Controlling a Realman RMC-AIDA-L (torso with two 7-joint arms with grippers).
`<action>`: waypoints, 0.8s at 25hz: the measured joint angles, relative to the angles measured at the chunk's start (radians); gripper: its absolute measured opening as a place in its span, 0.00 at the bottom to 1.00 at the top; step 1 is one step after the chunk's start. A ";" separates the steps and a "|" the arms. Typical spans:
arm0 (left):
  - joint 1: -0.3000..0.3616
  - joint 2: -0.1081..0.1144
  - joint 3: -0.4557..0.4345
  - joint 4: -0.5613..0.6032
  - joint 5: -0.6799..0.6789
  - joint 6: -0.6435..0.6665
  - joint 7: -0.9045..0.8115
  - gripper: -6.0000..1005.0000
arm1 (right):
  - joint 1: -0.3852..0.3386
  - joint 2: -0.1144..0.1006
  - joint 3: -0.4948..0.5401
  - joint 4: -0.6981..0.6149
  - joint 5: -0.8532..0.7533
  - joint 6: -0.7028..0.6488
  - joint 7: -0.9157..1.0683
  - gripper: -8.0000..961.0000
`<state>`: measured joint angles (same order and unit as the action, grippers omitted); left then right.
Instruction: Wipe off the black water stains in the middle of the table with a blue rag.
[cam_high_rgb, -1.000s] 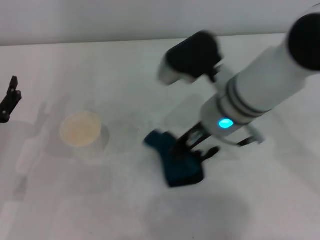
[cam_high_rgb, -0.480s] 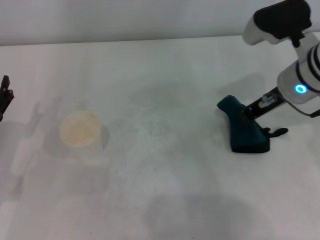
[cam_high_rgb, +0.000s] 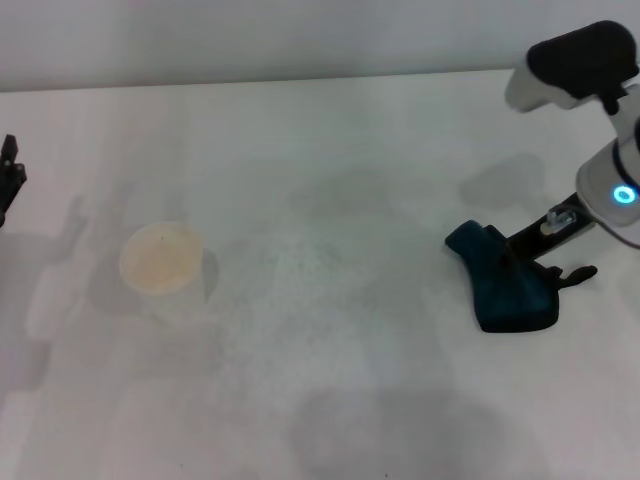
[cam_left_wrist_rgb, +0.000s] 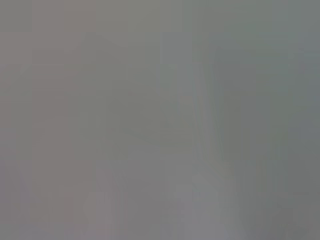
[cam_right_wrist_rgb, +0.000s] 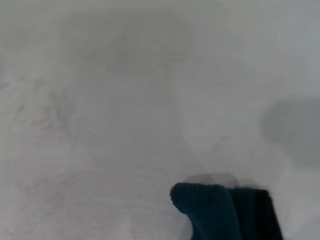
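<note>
At the worktop's (cam_high_rgb: 330, 130) right side our right end effector (cam_high_rgb: 528, 270) grips the blue rag (cam_high_rgb: 505, 285); no black stain shows mid-worktop, so we should confirm before releasing.

The left end effector (cam_high_rgb: 8, 180) sits parked far left; we cannot tell its state.

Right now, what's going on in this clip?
The right gripper holds the blue rag down on the table, over at the right side. No black stain shows in the middle of the table, only faint grey smudging. A white cup stands on the left part of the table. The left gripper sits idle at the far left edge. The left wrist view shows nothing usable.
</note>
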<state>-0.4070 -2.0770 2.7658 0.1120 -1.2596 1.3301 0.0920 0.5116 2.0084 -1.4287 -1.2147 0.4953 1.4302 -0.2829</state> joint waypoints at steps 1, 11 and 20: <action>0.000 0.000 0.000 0.000 -0.002 0.000 0.000 0.87 | 0.000 -0.001 0.020 0.006 -0.001 -0.004 -0.007 0.11; -0.009 -0.001 0.000 0.004 -0.004 -0.009 0.000 0.87 | -0.023 -0.001 0.352 -0.023 0.043 -0.024 -0.183 0.41; -0.015 -0.003 0.000 0.010 -0.004 -0.012 0.000 0.88 | -0.019 -0.015 0.763 0.149 0.272 -0.170 -0.572 0.42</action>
<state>-0.4219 -2.0802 2.7657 0.1216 -1.2641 1.3185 0.0920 0.4922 1.9934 -0.6661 -1.0655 0.7671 1.2606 -0.8552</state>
